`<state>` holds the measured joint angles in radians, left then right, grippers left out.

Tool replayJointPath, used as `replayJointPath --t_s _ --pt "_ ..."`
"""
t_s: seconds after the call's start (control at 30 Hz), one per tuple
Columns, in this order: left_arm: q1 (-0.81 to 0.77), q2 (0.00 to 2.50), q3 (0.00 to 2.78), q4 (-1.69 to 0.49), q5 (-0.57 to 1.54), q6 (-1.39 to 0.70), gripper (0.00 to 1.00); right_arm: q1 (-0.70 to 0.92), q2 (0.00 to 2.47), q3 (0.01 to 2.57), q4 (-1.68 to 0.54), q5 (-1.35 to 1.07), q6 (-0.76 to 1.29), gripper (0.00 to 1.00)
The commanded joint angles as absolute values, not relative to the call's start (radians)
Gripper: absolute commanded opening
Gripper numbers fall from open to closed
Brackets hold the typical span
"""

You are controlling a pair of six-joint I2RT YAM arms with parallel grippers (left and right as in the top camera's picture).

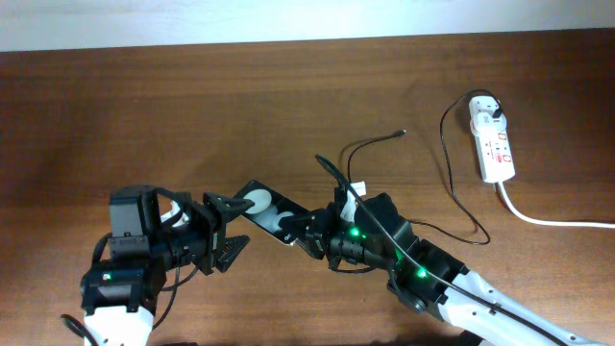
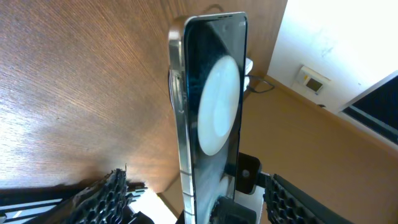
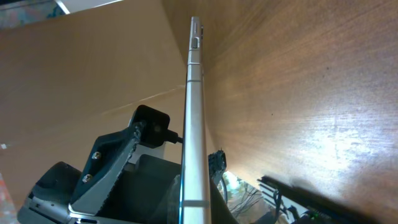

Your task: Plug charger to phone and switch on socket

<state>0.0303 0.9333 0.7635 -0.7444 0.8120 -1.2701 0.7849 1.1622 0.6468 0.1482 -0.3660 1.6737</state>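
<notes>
The phone [image 1: 270,211], a black slab with two white round spots, is held off the table between my two arms. My right gripper [image 1: 306,231] is shut on its lower right end; in the right wrist view the phone [image 3: 194,112] stands edge-on in the jaws [image 3: 196,180]. My left gripper [image 1: 238,229] is open, and its fingers straddle the phone's other end without touching it [image 2: 199,199]. The phone's glossy face [image 2: 211,106] shows in the middle of the left wrist view. The charger's connector tip [image 1: 402,132] lies free on the table. Its white adapter [image 1: 487,104] sits in the socket [image 1: 497,149].
The thin black charger cable [image 1: 445,144] loops from the socket down past my right arm. The socket's thick white cord [image 1: 548,219] runs off the right edge. The table's far edge [image 1: 288,43] runs along the top.
</notes>
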Motion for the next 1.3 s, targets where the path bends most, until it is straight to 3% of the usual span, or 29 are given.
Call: replayJointPath --t_s 0.0,0.07,0.2,0.3,0.37,0.6,0.77,0.83,1.07,1.27 --pt "0.026 0.934 0.766 -0.741 0.812 -1.295 0.69 0.780 1.155 0.656 0.165 -0.385 1.739 0.04" --pt "0.011 0.934 0.766 -0.725 0.802 -1.295 0.61 0.780 1.155 0.656 0.166 -0.386 1.746 0.04" --pt "-0.081 0.934 0.766 -0.589 0.753 -1.295 0.66 0.820 1.155 0.656 0.234 -0.389 1.824 0.04" --pt "-0.120 0.934 0.766 -0.576 0.723 -1.296 0.64 0.826 1.155 0.656 0.252 -0.388 1.824 0.04" --pt "-0.120 0.934 0.766 -0.576 0.717 -1.331 0.57 0.826 1.155 0.656 0.255 -0.393 1.865 0.04" --pt "-0.120 0.934 0.766 -0.575 0.691 -1.457 0.18 0.828 1.155 0.656 0.255 -0.395 1.914 0.04" --pt "-0.120 0.934 0.766 -0.544 0.683 -1.481 0.01 0.850 1.155 0.656 0.250 -0.393 1.998 0.05" --pt "-0.120 0.934 0.766 -0.517 0.683 -1.481 0.00 0.850 1.155 0.656 0.234 -0.393 1.995 0.20" --pt "-0.120 0.934 0.766 -0.514 0.518 -1.451 0.00 0.850 1.155 0.656 -0.110 -0.354 1.990 0.26" --pt "-0.120 0.935 0.766 -0.516 0.447 -1.256 0.01 0.850 1.155 0.656 -0.499 -0.053 1.978 0.46"
